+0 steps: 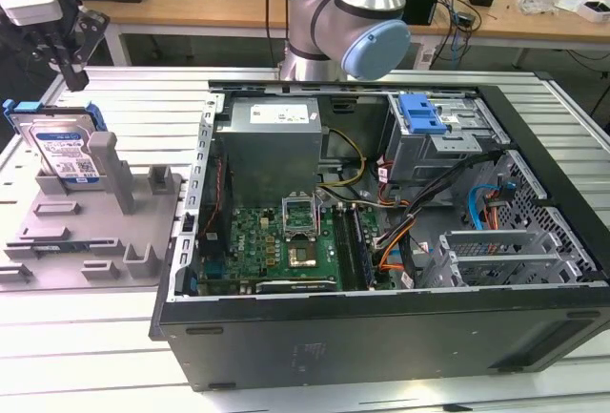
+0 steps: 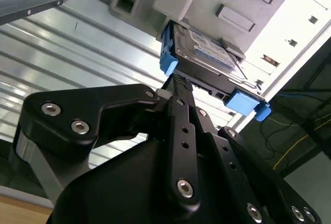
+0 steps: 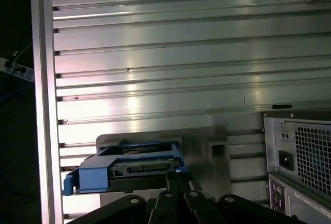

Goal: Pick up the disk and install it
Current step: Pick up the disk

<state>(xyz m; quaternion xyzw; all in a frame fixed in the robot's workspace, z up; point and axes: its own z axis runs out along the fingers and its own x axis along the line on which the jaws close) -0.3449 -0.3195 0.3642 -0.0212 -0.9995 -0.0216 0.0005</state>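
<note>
the disk (image 1: 67, 153) stands on edge in a slot of a grey plastic holder (image 1: 105, 232), near the table's edge at the exterior view's left and well apart from the drive cage. it is a flat silver drive with a white-and-blue label on the face turned to the exterior camera, framed by a blue carrier rail whose ends stick out at both upper corners; both wrist views show the rail and the drive's connector edge (image 2: 204, 50) (image 3: 129, 164). the gripper (image 1: 74, 77) hangs close over the disk's upper edge, its black fingers pressed together with nothing between them, and in both wrist views the tips (image 2: 178, 84) (image 3: 177, 175) point at the rail; whether they touch it cannot be told. the holder lies on a table (image 1: 86, 337) of ribbed aluminium slats that shine under the room light. just beside the holder, toward the exterior view's right, an open black computer case (image 1: 381, 346) lies on its side, showing a green motherboard (image 1: 276, 241), a grey power supply (image 1: 272, 141) and, at its far corner, a grey metal cage (image 1: 448, 151) with a blue latch (image 1: 422, 113). the arm's silver and pale blue joints (image 1: 357, 22) rise behind the case. past the table stands a wooden desk (image 1: 191, 8) strewn with cables and boxes.
</note>
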